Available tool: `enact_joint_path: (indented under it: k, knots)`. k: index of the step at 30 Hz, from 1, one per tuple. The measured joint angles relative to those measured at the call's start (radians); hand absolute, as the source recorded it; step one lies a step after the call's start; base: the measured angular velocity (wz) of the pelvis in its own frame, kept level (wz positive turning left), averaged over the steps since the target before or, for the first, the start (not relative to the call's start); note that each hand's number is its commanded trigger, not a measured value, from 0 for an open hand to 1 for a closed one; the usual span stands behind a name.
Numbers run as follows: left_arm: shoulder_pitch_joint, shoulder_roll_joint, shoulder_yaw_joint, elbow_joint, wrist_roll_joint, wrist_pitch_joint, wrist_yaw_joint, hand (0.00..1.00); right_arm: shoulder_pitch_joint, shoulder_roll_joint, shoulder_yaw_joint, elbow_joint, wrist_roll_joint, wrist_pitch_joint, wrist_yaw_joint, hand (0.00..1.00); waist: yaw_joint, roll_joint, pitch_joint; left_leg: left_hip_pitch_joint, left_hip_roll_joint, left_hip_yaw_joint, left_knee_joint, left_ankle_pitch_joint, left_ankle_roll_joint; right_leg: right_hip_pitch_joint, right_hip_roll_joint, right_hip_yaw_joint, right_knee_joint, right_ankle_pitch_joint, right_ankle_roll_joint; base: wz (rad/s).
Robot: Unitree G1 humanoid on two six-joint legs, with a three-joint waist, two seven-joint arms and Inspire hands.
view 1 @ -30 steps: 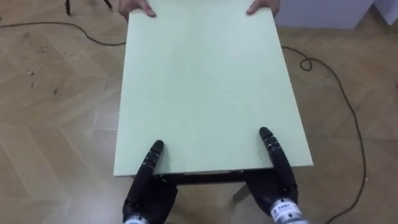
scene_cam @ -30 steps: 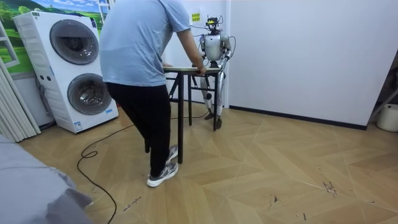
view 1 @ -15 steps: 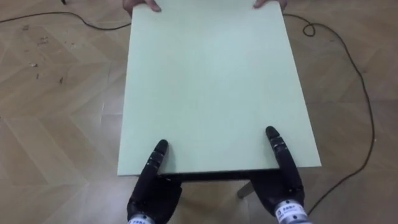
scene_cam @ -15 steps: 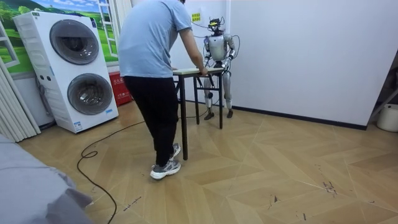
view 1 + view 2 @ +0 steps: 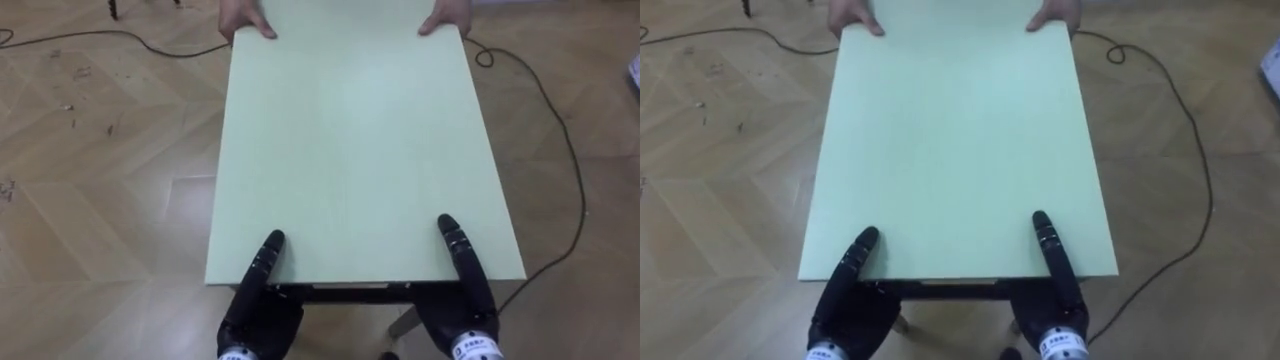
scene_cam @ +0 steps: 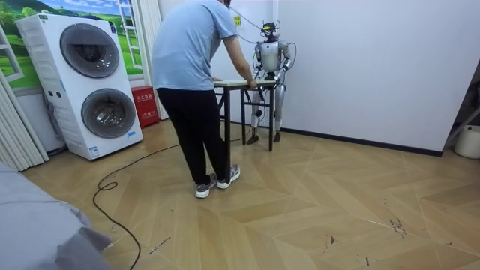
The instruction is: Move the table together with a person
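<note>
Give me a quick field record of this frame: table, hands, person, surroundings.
table: pale green rectangular table on dark legs
left hand: at the table's near edge, left corner
right hand: at the near edge, right corner
person: bent over the table's far end
person's hands: on the far edge, one at each corner
floor: wooden parquet floor
surroundings: white stacked washing machines at the room view's left
</note>
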Motion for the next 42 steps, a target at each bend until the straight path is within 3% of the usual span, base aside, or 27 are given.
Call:
enact_joint_path:
  k: [1, 2, 4, 7, 12, 18, 22, 28, 32, 34, 35, 36, 37, 38, 39, 40, 42]
  knots:
    - [0.0, 0.0, 0.0, 0.0, 0.001, 0.0, 0.0, 1.0, 0.001, 0.002, -0.002, 0.0, 0.002, 0.0, 0.0, 1.0, -0.006, -0.003, -0.0015, 0.001, 0.0, 0.019, -0.016, 0.014, 0.003, 0.004, -0.013, -0.001, 0.063, -0.046, -0.005, 0.43]
    - [-0.006, 0.003, -0.002, 0.0, 0.004, 0.001, 0.005, 1.0, 0.0, -0.002, -0.001, 0.0, 0.011, -0.005, 0.0, 1.0, -0.002, -0.007, -0.0027, 0.003, -0.003, 0.046, -0.044, 0.038, 0.009, 0.027, -0.034, -0.002, 0.148, -0.117, -0.003, 0.08]
    - [-0.006, 0.005, -0.001, -0.001, 0.016, 0.001, 0.006, 1.0, -0.003, -0.013, 0.014, 0.0, 0.028, -0.018, -0.002, 1.0, 0.027, -0.015, -0.0029, 0.003, -0.009, 0.066, -0.071, 0.068, 0.013, 0.132, -0.042, 0.013, 0.186, -0.208, 0.022, -0.22]
    - [-0.007, 0.007, 0.005, -0.004, 0.018, 0.001, 0.006, 1.0, -0.004, -0.012, 0.035, 0.0, 0.034, -0.036, -0.002, 1.0, 0.053, -0.034, -0.0009, -0.011, -0.012, 0.08, -0.075, 0.087, 0.009, 0.261, -0.031, 0.013, 0.087, -0.263, 0.037, -0.17]
    - [-0.008, 0.013, 0.027, -0.022, 0.031, 0.001, 0.006, 1.0, -0.03, 0.0, 0.047, 0.006, 0.031, -0.047, -0.002, 1.0, 0.084, -0.063, -0.0014, -0.054, -0.004, 0.093, -0.07, 0.12, -0.008, 0.294, 0.001, 0.002, -0.106, -0.267, 0.035, -0.15]
    - [-0.005, 0.018, 0.027, -0.024, 0.03, 0.004, 0.005, 1.0, -0.029, 0.003, 0.047, 0.009, 0.03, -0.05, -0.002, 1.0, 0.106, -0.063, -0.0018, -0.082, 0.031, 0.076, -0.067, 0.147, -0.035, 0.307, 0.056, -0.005, -0.182, -0.231, -0.001, 0.03]
    - [-0.004, 0.022, 0.027, -0.024, 0.03, 0.005, 0.005, 1.0, -0.03, 0.006, 0.048, 0.015, 0.03, -0.05, 0.003, 1.0, 0.114, -0.054, -0.0019, -0.092, 0.046, 0.063, -0.067, 0.159, -0.046, 0.304, 0.072, -0.016, -0.182, -0.227, -0.01, 0.08]
    - [0.0, 0.021, 0.026, -0.031, 0.028, 0.006, 0.004, 1.0, -0.03, 0.003, 0.048, 0.015, 0.03, -0.055, 0.012, 1.0, 0.111, -0.044, -0.004, -0.134, 0.047, 0.0, -0.054, 0.182, -0.055, 0.302, 0.087, -0.072, -0.181, -0.232, -0.028, 0.29]
    - [0.004, 0.02, 0.024, -0.029, 0.026, 0.007, 0.004, 1.0, -0.023, 0.002, 0.048, 0.016, 0.028, -0.055, 0.011, 1.0, 0.111, -0.015, 0.0059, -0.138, 0.041, -0.05, -0.04, 0.191, -0.059, 0.331, 0.097, -0.101, -0.182, -0.236, -0.034, 0.42]
    - [0.008, 0.02, 0.021, -0.028, 0.026, 0.007, 0.005, 1.0, -0.02, -0.002, 0.049, 0.015, 0.028, -0.055, 0.009, 1.0, 0.111, 0.002, 0.0015, -0.137, 0.021, -0.086, -0.078, 0.224, -0.064, 0.338, 0.099, -0.117, -0.198, -0.236, -0.04, 0.61]
    - [0.005, 0.019, 0.02, -0.028, 0.026, 0.007, 0.005, 1.0, -0.02, -0.005, 0.049, 0.012, 0.029, -0.057, 0.009, 1.0, 0.102, 0.008, -0.0031, -0.129, 0.001, -0.11, -0.153, 0.281, -0.074, 0.337, 0.099, -0.145, -0.227, -0.231, -0.05, 0.85]
    - [-0.002, 0.015, 0.017, -0.029, 0.026, 0.007, 0.004, 1.0, -0.02, -0.013, 0.048, 0.0, 0.029, -0.062, 0.01, 1.0, 0.094, 0.014, -0.0034, -0.122, -0.008, -0.113, -0.216, 0.328, -0.103, 0.331, 0.091, -0.19, -0.253, -0.224, -0.06, 0.95]
    - [0.001, 0.009, 0.017, -0.027, 0.024, 0.008, 0.004, 1.0, -0.02, -0.018, 0.049, -0.004, 0.028, -0.062, 0.009, 1.0, 0.087, 0.015, -0.0024, -0.124, 0.002, -0.036, -0.122, 0.259, -0.064, 0.337, 0.066, -0.259, -0.254, -0.224, -0.063, 0.73]
    - [0.006, 0.009, 0.017, -0.027, 0.019, 0.007, 0.001, 1.0, -0.02, -0.017, 0.05, -0.004, 0.026, -0.061, 0.008, 1.0, 0.083, 0.015, -0.0031, -0.12, 0.015, -0.001, -0.06, 0.208, -0.056, 0.344, 0.063, -0.283, -0.254, -0.224, -0.063, 0.72]
    - [0.009, 0.01, 0.017, -0.027, 0.016, 0.011, -0.001, 1.0, -0.018, -0.016, 0.051, -0.008, 0.024, -0.059, 0.008, 1.0, 0.076, 0.018, -0.0034, -0.107, 0.038, 0.056, 0.037, 0.128, -0.056, 0.354, 0.062, -0.343, -0.248, -0.231, -0.064, 0.9]
    - [0.009, 0.008, 0.017, -0.028, 0.016, 0.016, -0.008, 1.0, -0.012, -0.018, 0.049, -0.02, 0.023, -0.061, 0.008, 1.0, 0.07, 0.025, -0.0053, -0.098, 0.065, 0.087, 0.088, 0.075, -0.067, 0.356, 0.063, -0.39, -0.227, -0.243, -0.063, 0.99]
    - [0.007, 0.0, 0.021, -0.033, 0.016, 0.023, -0.009, 1.0, -0.014, -0.02, 0.039, -0.032, 0.01, -0.058, 0.007, 1.0, 0.054, 0.034, -0.0022, -0.095, 0.063, 0.07, 0.062, 0.059, -0.065, 0.349, 0.063, -0.418, -0.173, -0.261, -0.053, 0.85]
